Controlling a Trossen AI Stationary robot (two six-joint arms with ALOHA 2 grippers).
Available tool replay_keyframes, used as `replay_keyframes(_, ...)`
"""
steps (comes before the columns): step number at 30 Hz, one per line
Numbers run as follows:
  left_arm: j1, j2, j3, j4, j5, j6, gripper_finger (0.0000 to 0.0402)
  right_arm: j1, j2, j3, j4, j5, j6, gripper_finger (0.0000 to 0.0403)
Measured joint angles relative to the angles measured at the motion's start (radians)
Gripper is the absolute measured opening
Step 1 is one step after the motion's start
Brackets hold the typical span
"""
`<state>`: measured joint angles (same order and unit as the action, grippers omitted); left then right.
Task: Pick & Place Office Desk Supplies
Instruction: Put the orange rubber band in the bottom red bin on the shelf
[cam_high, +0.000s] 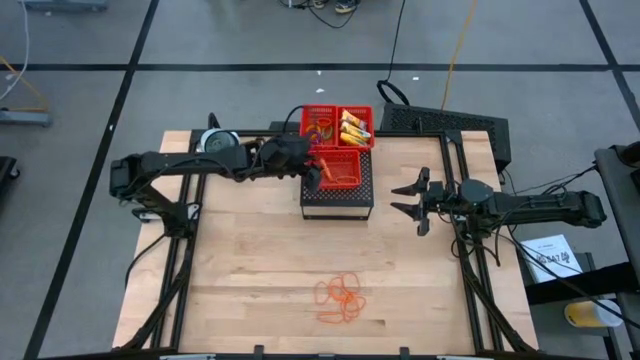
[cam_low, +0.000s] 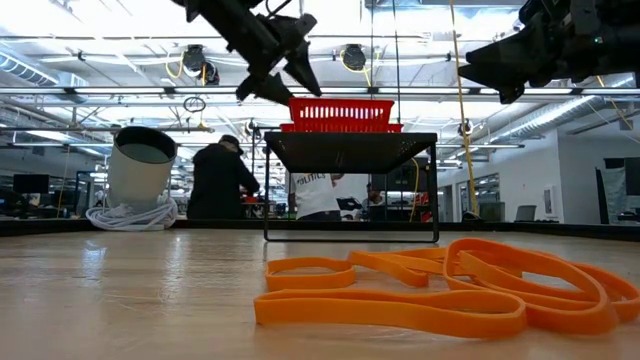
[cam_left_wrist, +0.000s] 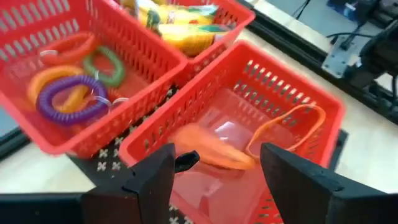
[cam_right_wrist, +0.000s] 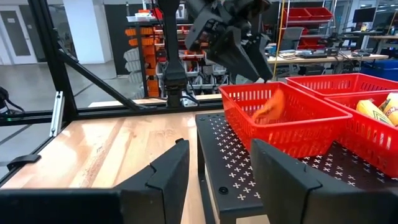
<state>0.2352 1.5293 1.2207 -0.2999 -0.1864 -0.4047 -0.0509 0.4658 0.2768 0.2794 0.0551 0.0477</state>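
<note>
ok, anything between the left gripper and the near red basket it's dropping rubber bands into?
Nothing visible. The left gripper hangs open directly over the near red basket. Orange rubber bands already lie inside. The basket's top is open. The right gripper waits off to the side, open.

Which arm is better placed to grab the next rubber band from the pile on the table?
Probably right. The right gripper hangs open and empty, nearer the rubber bands. The left gripper is open over the red basket, farther away.
</note>
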Motion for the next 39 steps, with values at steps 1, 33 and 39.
replay_keyframes(1, -0.001, 0.005, 0.022, -0.015, 0.003, 0.005, 0.0243, 0.0, 0.001, 0.0, 0.0, 0.0, -0.003, 0.016)
replay_keyframes(33, -0.558, 0.103, -0.181, 0.046, 0.136, 0.219, 0.0243, 0.0, 0.024, 0.0, 0.006, -0.001, -0.009, 0.016)
replay_keyframes(39, -0.617, 0.247, -0.199, 0.222, 0.129, 0.219, 0.0243, 0.0, 0.037, 0.001, 0.022, -0.002, -0.007, 0.016)
